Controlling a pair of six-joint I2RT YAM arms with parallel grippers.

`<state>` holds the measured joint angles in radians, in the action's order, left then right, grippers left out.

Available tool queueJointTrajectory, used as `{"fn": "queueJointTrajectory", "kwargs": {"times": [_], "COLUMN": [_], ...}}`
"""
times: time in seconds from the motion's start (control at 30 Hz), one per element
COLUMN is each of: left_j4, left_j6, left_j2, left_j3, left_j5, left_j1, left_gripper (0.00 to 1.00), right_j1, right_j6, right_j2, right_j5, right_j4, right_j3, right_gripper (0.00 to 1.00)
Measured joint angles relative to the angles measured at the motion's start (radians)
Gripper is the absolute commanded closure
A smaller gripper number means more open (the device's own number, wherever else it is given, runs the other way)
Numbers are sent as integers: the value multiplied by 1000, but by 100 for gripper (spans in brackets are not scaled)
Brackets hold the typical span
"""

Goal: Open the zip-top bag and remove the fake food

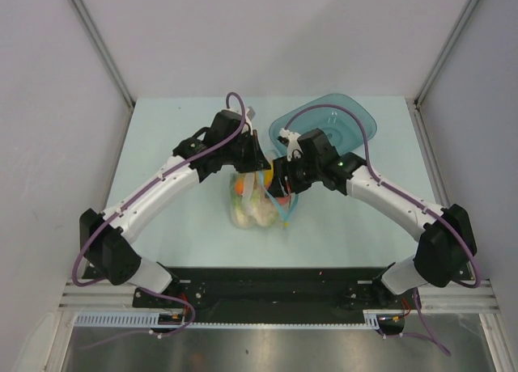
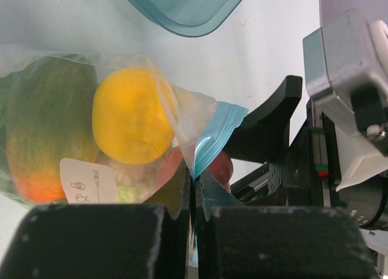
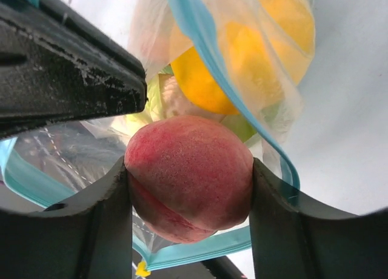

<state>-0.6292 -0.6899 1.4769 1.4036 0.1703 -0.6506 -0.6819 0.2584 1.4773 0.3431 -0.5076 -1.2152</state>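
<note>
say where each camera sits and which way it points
Top external: above and behind the arms, looking down at the table; both arms show, at the zip-top bag.
Left wrist: on the left arm, looking along its own left pincer, shut on the bag's mouth.
Right wrist: on the right arm, looking along its own right pincer, gripping the red fake food.
Both wrist views share the yellow fruit.

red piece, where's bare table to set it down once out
Bare table lies between the zip-top bag and the right arm, and in the far-left corner beyond the left arm. Crowded mid-table: bag, left pincer, right pincer, teal tray.
</note>
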Motion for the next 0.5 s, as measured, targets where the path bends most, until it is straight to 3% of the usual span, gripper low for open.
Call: {"fn": "queueJointTrajectory", "kwargs": {"times": [0.03,0.1,0.13,0.5], "left_j4": [0,-1,-1,-41], "left_j6": [-2,-2,-2,-14], "left_j2": [0,-3,-3,-34], "left_j3": [-1,-1,-1,-15], "left_j5": [-1,-15,-16,-175], "left_j1": [0,0,0,0], "left_gripper": [100,100,100,100], "right_j1": [-1,-2,-2,55], "right_j6": [0,-2,0,3], "right_j2": [0,-8,-9,-314], "right_j5": [-2,-6,-7,-129], "right_j4": [3,14,15,135], "right_j3": [1,5,6,18], "right_gripper": [81,98,100,100]}}
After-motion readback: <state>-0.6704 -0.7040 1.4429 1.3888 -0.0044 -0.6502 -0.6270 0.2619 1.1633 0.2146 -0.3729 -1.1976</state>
